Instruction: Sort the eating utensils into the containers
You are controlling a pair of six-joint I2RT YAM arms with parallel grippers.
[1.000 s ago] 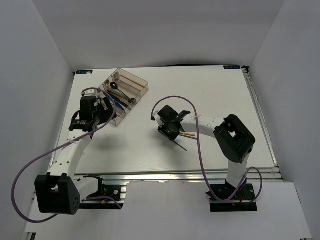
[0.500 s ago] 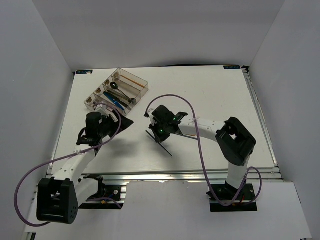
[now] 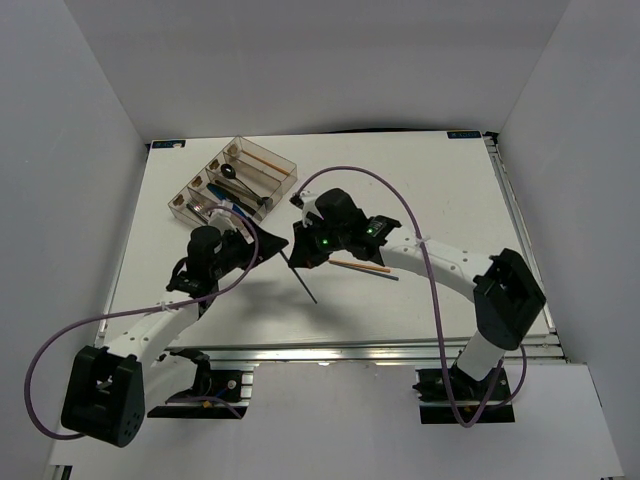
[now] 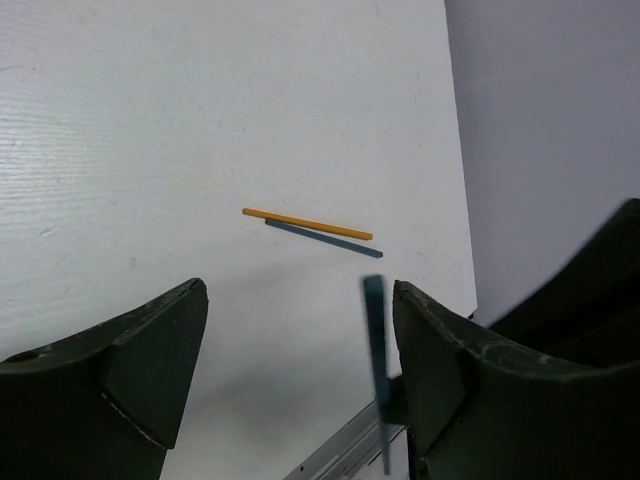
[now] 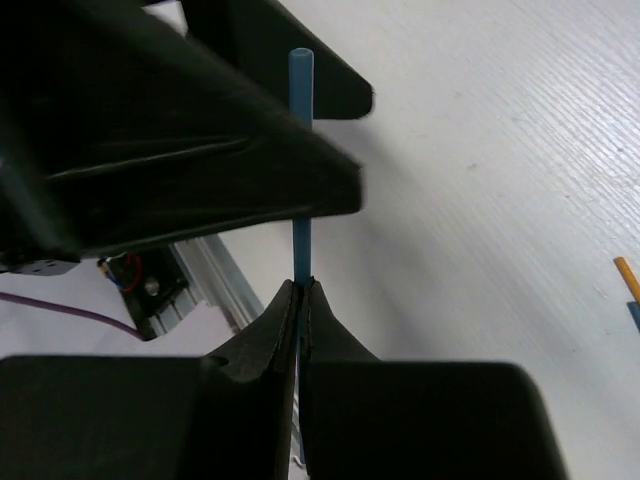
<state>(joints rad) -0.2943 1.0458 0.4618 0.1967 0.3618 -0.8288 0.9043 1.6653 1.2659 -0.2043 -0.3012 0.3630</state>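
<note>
At the left, a clear, hard plastic rectangular tray [image 3: 283, 166] with four long compartments holds black round-bowled spoons, blue-handled pieces and one orange stick, too crowded to count. Just in front of it, the left gripper [image 4: 298, 300] spreads its blunt matte-black fingers wide, closed on nothing, while the right gripper [image 5: 300, 290] pinches one slim, straight blue chopstick [image 5: 300, 245] tight at its tips. Farther right on the white table [image 3: 440, 200], two chopsticks lie side by side, one orange [image 4: 307, 224] and one dark blue [image 4: 323, 238].
</note>
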